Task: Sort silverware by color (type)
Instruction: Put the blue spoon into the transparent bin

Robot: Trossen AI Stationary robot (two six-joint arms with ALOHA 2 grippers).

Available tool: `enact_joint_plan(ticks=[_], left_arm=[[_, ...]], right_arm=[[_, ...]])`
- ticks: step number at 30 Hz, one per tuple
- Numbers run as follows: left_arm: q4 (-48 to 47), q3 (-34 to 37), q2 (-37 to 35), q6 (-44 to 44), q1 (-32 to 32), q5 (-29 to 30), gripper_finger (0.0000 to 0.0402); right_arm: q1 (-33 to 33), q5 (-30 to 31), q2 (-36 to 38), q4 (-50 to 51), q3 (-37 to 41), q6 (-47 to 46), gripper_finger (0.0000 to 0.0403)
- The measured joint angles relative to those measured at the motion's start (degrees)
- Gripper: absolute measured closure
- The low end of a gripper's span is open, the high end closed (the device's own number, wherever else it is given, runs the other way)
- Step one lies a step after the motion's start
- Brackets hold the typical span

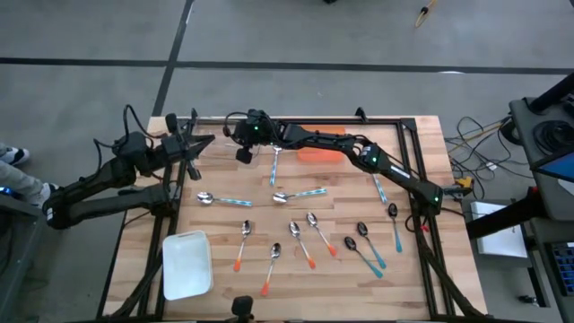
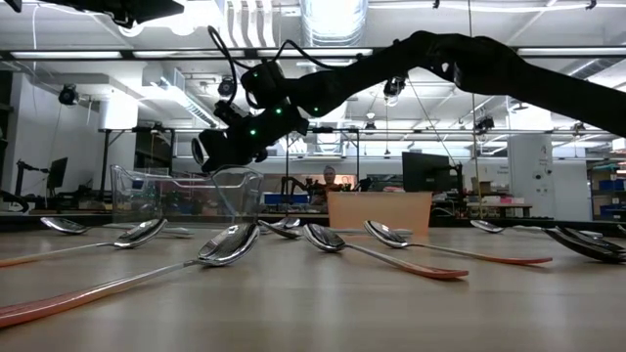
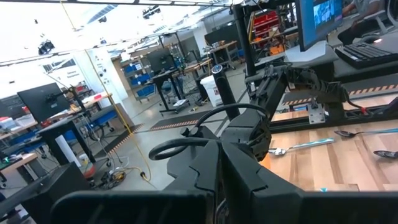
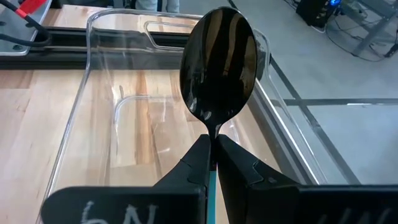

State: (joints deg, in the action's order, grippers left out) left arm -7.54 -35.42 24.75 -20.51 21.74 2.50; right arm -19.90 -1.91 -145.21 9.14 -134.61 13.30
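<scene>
**A:** What have you got?

**B:** A dark spoon (image 4: pixel 217 68) with a teal handle. My right end effector (image 4: pixel 213 152) is clenched on the handle, and the bowl sticks out in front. I hold it over a clear bin (image 4: pixel 93 74) at the far side of the worktop (image 1: pixel 421 161).

**A:** What step is that?

**B:** I think I am about to drop it in the bin. Next I should get the spoon well inside the walls, then let go. The wall is near, so the spoon could hit it.

**A:** And the other spoons?

**B:** They lie on the worktop. Orange ones (image 1: pixel 242 244) sit near the front, teal ones (image 1: pixel 366 240) on the right, blue ones (image 1: pixel 300 195) in the middle. A white tray (image 1: pixel 186 263) is at the front left, and an orange bin (image 1: pixel 318 154) is at the back.

**A:** Your left end effector (image 1: pixel 193 148)?

**B:** It waits at the left edge. It is clenched, with nothing in it.

**A:** The room?

**B:** A big shop with desks, screens and bright lights.
</scene>
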Motion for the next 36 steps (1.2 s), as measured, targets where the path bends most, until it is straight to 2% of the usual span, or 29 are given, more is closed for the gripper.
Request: enact_joint_plan(ticks=[36], left_arm=[[-0.17, 0.00, 0.00, 0.00, 0.00, 0.02, 0.0402]], right_arm=[[0.06, -0.04, 0.09, 2.54, 0.00, -0.96, 0.0390]])
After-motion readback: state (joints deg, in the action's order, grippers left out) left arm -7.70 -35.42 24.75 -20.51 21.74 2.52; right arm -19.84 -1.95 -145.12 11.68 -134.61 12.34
